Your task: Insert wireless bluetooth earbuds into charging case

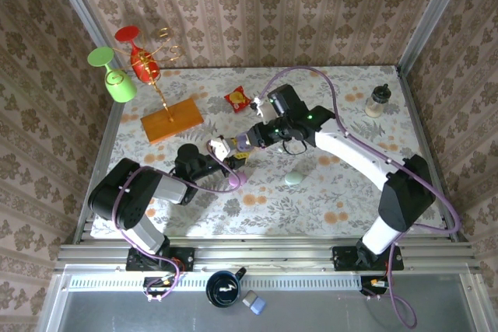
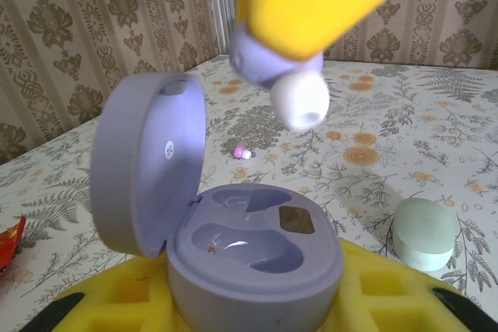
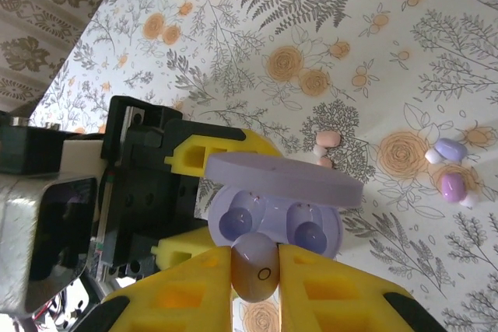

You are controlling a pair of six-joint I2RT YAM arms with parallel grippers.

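While the left gripper (image 1: 219, 152) clamped the open lilac case (image 2: 257, 262) between its yellow fingers (image 2: 105, 305), the right gripper (image 3: 257, 260) hung just above it, pinched narrow on one earbud (image 2: 300, 100). From the left wrist, that bud was lilac with a whitish tip. It sat over the far rim of the case, tip down and apart from it. The lid (image 2: 148, 165) stood upright on the left of the case, and its two wells (image 2: 249, 245) were open to view. From the right wrist, the bud was squeezed between two yellow pads (image 3: 307, 274) at the near edge of the case, with the lid edge-on beyond the wells.

Loose buds lay on the flowered table (image 1: 272, 207). A pink one (image 3: 327, 139) was just past the lid, and a pale lilac one (image 3: 450, 149) and a darker one (image 3: 451, 186) lay close together farther right. A shut mint case (image 2: 422, 232) rested on the table near the held case, to its right. Farther back lay a red packet (image 1: 237, 99) and an orange wooden base (image 1: 171, 120) that carried a rack with a green glass (image 1: 115, 77) and a red glass (image 1: 138, 56).
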